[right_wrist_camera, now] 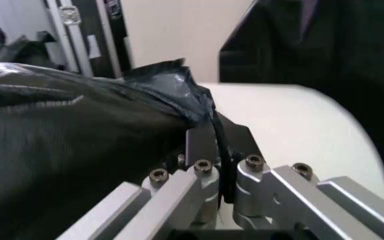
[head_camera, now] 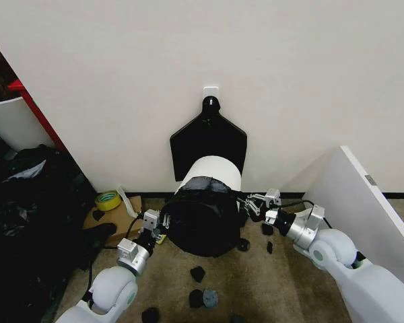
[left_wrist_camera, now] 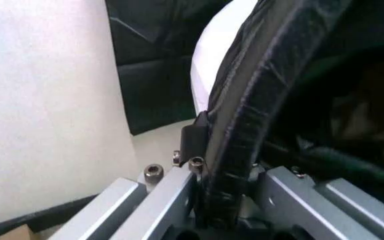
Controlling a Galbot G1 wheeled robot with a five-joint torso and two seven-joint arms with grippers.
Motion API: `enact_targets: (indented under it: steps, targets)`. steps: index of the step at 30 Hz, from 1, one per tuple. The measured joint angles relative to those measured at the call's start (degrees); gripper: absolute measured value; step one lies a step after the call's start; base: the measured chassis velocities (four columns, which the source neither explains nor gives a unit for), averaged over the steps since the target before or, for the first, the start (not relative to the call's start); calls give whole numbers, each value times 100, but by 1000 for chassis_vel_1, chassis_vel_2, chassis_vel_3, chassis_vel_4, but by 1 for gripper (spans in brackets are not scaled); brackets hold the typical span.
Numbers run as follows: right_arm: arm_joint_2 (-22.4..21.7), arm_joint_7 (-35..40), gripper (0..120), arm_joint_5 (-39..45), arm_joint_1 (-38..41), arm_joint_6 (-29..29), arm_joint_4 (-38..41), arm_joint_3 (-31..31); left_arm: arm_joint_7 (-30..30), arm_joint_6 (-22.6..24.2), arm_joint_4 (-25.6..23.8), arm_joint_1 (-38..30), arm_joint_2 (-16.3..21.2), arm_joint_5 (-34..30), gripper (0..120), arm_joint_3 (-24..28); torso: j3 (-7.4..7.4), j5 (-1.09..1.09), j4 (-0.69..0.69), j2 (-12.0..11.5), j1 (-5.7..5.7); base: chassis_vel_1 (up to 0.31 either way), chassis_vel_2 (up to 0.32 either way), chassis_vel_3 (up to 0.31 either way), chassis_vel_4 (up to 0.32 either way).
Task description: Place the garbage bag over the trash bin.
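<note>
A: Where is the garbage bag (head_camera: 203, 219) found?

B: It is seen stretched over the near part of the trash bin (head_camera: 215, 168), which is tipped on the floor (head_camera: 269, 289) against the far wall (head_camera: 188, 60). The bin's far white wall is left bare, while the near portion is wrapped in glossy black plastic.

A: And how is the bag placed relative to the fingers?

B: On the left side, the bag's edge is pinched by the left gripper (head_camera: 155, 229). In the left wrist view a rolled black fold of the bag (left_wrist_camera: 245, 130) is seen passing straight down between the fingers (left_wrist_camera: 193, 137), which are clenched on it, with the white bin (left_wrist_camera: 215, 55) just beyond. On the right side, the bag's edge is held by the right gripper (head_camera: 252, 204). In the right wrist view a thin edge of the bag (right_wrist_camera: 178, 90) is clamped between the fingers (right_wrist_camera: 199, 145), with the bin's white wall (right_wrist_camera: 292, 125) lying just beside them.

A: What else is noted nearby?

B: A black dustpan is hung on a hook (head_camera: 211, 89) behind the bin. Small black scraps (head_camera: 198, 274) are scattered on the near floor, and a roll of yellow tape (head_camera: 107, 200) is lying at the left.
</note>
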Motion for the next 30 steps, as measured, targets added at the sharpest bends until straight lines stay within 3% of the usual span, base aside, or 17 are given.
enact_targets:
  steps: [9,13,17,23,25,27,30]
  targets:
    - [357,564,0,-1198,190,1160,-518,-173,12,95,-107,112,-16,-65,0,62,0,1,1,0,0,0,0,0,0]
    - [399,592,0,-1487,153,1773,-668,-187,-88,281,-190,86,-53,-438,0,8,0,0,1,0,0,0,0,0,0]
    - [402,713,11,-1839,105,1983,-784,-44,-306,576,-316,20,-134,-896,0,-46,0,0,0,0,0,0,0,0,0]
    - [269,3439,36,-1776,-294,621,219,5,-1036,1512,-561,-94,-285,-1732,0,-85,0,0,-1,0,0,0,0,0,0]
    - [261,3694,38,-1757,-341,473,379,0,-1112,1588,-578,-96,-299,-1784,0,-83,0,0,0,0,0,0,0,0,0]
    - [234,4519,48,-1599,-568,-16,1035,-35,-1447,1921,-681,-97,-374,-2097,0,-70,0,0,1,0,0,0,0,0,0]
    - [183,4954,59,-1200,-956,-458,1864,-147,-1899,2449,-894,-96,-515,-2609,0,-49,0,0,0,0,0,0,0,0,0]
